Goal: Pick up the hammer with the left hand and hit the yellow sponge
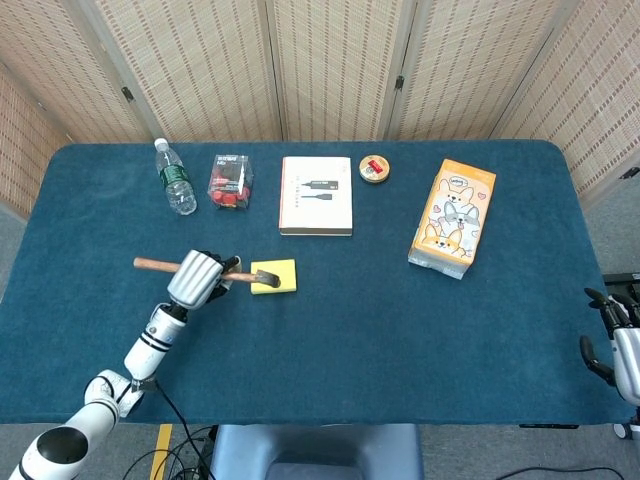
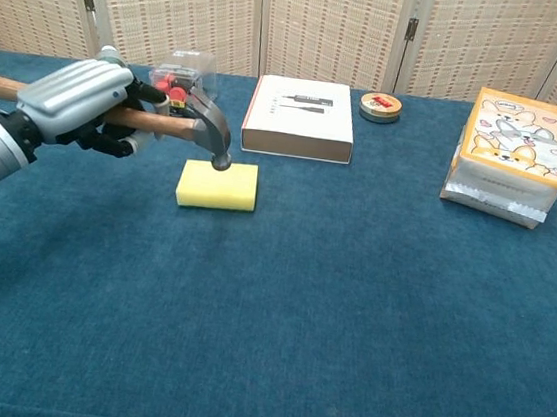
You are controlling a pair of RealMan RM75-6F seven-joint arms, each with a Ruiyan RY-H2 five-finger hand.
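Observation:
My left hand [image 1: 197,277] [image 2: 74,100] grips the wooden handle of the hammer [image 1: 155,264] [image 2: 179,127] around its middle. The handle runs roughly level and points right. The steel head [image 2: 215,147] hangs just above the left part of the yellow sponge [image 1: 275,276] [image 2: 219,186], which lies flat on the blue table [image 1: 400,320]. Whether the head touches the sponge I cannot tell from the head view; the chest view shows a small gap. My right hand [image 1: 607,330] shows only at the right edge of the head view, off the table.
Along the back stand a water bottle [image 1: 176,178], a clear box of red pieces [image 1: 230,181], a white flat box [image 1: 316,195] and a round tin [image 1: 374,168]. An orange cartoon carton [image 1: 453,217] lies at the right.

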